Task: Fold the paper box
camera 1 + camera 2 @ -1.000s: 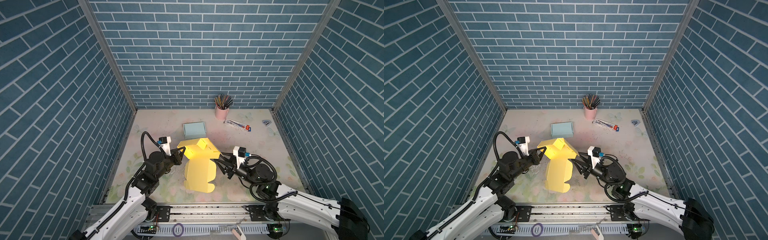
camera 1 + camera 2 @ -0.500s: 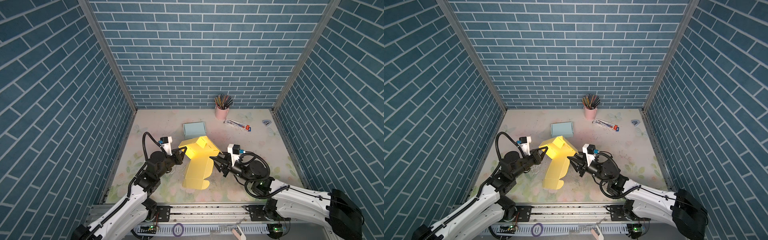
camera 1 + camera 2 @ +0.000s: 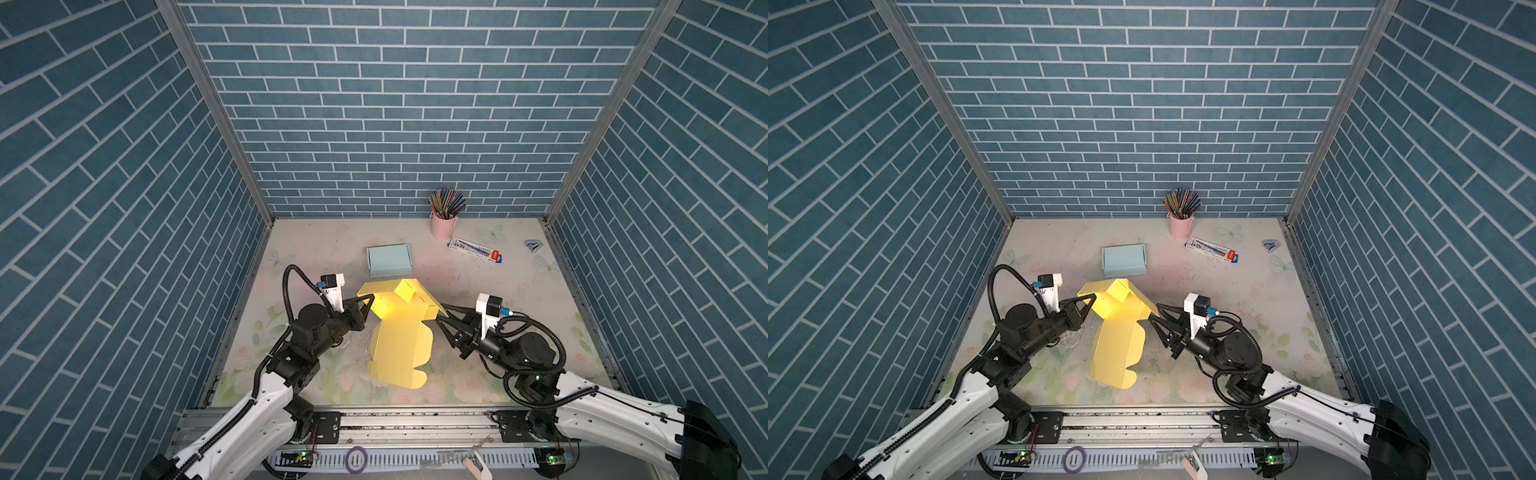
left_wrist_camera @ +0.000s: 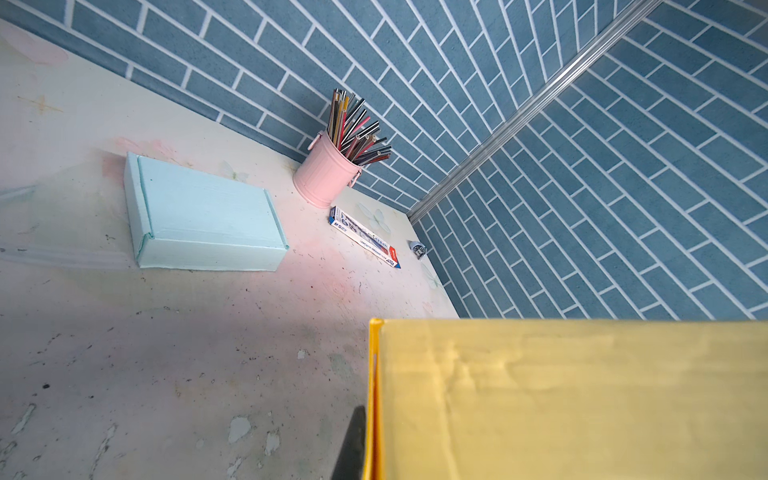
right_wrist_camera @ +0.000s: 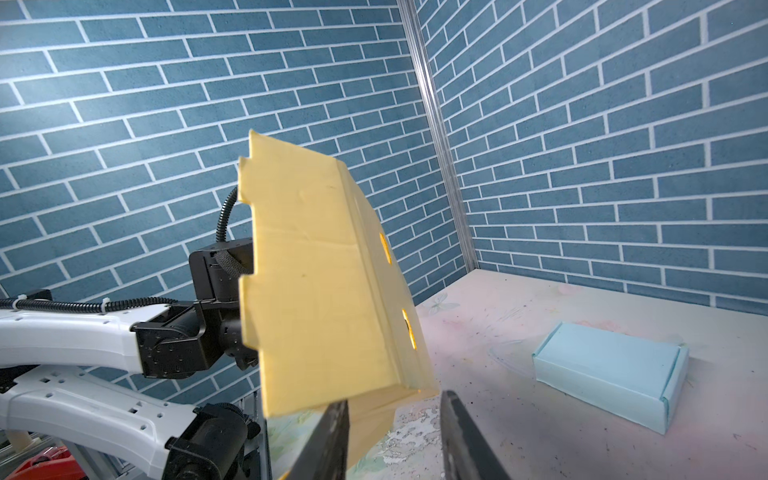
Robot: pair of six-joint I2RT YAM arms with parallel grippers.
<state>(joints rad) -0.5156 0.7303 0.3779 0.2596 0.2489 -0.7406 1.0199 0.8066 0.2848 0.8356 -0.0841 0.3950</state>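
Meanwhile left gripper (image 3: 370,299) keeps pinching yellow box (image 3: 401,345); right gripper (image 3: 439,314), narrowed yet ajar, straddles its corner.

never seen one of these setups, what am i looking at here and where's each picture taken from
Two robot arms work at a table. Two pictures look down from overhead; two come from cameras on the arms' wrists. The left claw pinches a corner of the half-folded yellow paper box, holding that end up. The right claw is open, jaws either side of the opposite edge. Behind lie a closed blue box, a pink cup of pencils and a small printed carton.
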